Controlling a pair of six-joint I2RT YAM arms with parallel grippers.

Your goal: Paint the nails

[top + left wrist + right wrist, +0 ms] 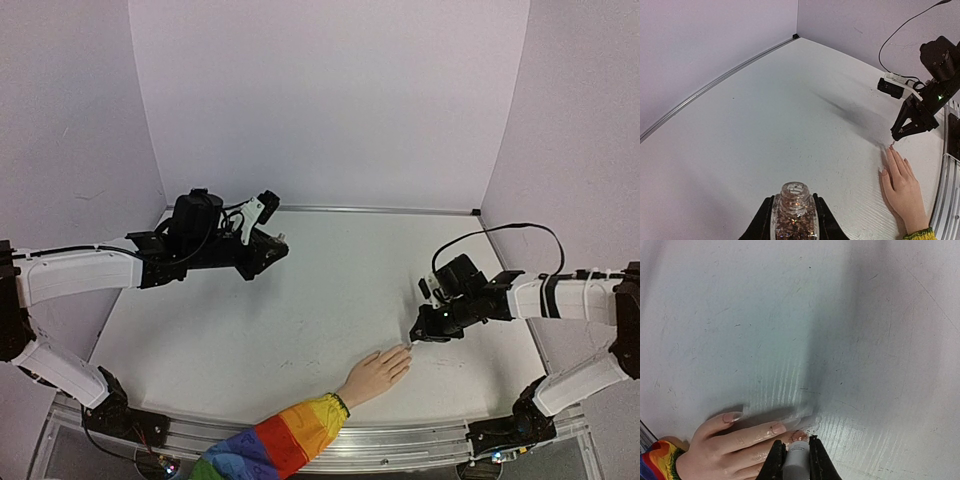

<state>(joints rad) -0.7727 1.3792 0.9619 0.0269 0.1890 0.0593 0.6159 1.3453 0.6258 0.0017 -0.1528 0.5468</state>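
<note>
The hand lies flat on the table, nails outstretched. The right gripper pinches a brush handle right at those nails. The left gripper is well apart from the hand, its jaws clamped round an open bottle.

A scuffed white table is being enclosed by pale lilac walls, a thin metal strip being shown along the far seam. A small bottle of coppery glitter is being held upright, uncapped. A whitish brush cap is being gripped low over the tabletop.
</note>
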